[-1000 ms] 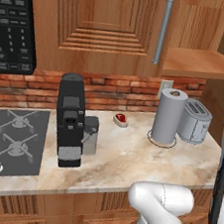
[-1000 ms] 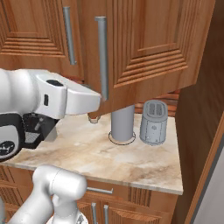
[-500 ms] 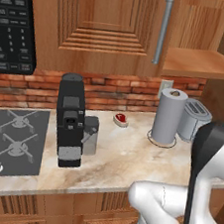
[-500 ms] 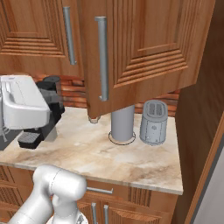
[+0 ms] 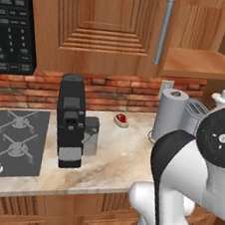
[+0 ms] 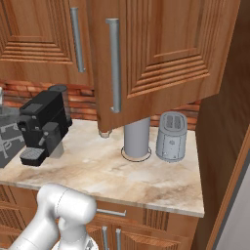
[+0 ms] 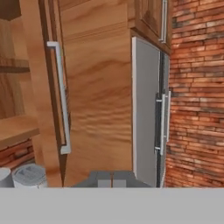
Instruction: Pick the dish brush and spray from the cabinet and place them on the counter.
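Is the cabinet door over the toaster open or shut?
Open: the cabinet shows its bare wooden shelf, and its door swings out above the toaster.

No text can be read anywhere; the button marks on the black microwave panel (image 5: 13,21) are too blurred.

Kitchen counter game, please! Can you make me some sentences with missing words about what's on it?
1. The grey paper towel roll stands right beside the silver ____.
2. The black coffee machine sits next to the ____ with its grey burners.
3. The wall behind the counter is made of red ____.
4. The cabinet door above the counter is swung ____.

Missing words: toaster; stove; brick; open
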Controlling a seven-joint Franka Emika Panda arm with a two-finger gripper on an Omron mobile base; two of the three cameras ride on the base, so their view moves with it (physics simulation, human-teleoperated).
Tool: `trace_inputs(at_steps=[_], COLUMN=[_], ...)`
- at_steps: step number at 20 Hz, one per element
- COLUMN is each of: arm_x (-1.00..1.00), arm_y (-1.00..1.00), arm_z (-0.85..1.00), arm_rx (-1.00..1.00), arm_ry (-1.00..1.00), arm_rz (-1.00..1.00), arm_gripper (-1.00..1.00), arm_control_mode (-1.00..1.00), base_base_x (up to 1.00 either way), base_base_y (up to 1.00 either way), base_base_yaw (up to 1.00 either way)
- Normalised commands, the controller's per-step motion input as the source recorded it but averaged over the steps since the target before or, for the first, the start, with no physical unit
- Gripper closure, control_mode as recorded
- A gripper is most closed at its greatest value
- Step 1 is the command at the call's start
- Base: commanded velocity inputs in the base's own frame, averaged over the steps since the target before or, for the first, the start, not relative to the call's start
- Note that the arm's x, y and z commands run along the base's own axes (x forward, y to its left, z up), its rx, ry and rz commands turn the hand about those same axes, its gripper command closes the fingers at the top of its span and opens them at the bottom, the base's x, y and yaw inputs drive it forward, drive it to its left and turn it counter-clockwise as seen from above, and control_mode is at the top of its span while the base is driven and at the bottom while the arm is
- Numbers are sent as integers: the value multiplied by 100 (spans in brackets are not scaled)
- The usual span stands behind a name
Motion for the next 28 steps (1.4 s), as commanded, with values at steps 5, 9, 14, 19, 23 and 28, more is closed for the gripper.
trace_inputs(at_steps=[5, 9, 14, 19, 23, 28], arm_x=[-5, -1, 8, 38, 53, 49], arm_y=[52, 48, 32, 9, 0, -3], arm_z=[0, 0, 0, -1, -7, -10], arm_rx=[0, 0, 0, 0, 0, 0], arm_ry=[-5, -6, -3, 0, 0, 0], arm_rz=[-8, -4, -5, -5, -3, -2], arm_gripper=[100, 100, 100, 100, 100, 100], arm_control_mode=[-100, -100, -100, -100, -100, -100], base_base_x=[0, 0, 0, 0, 0, 0], base_base_y=[0, 0, 0, 0, 0, 0], base_base_yaw=[0, 0, 0, 0, 0, 0])
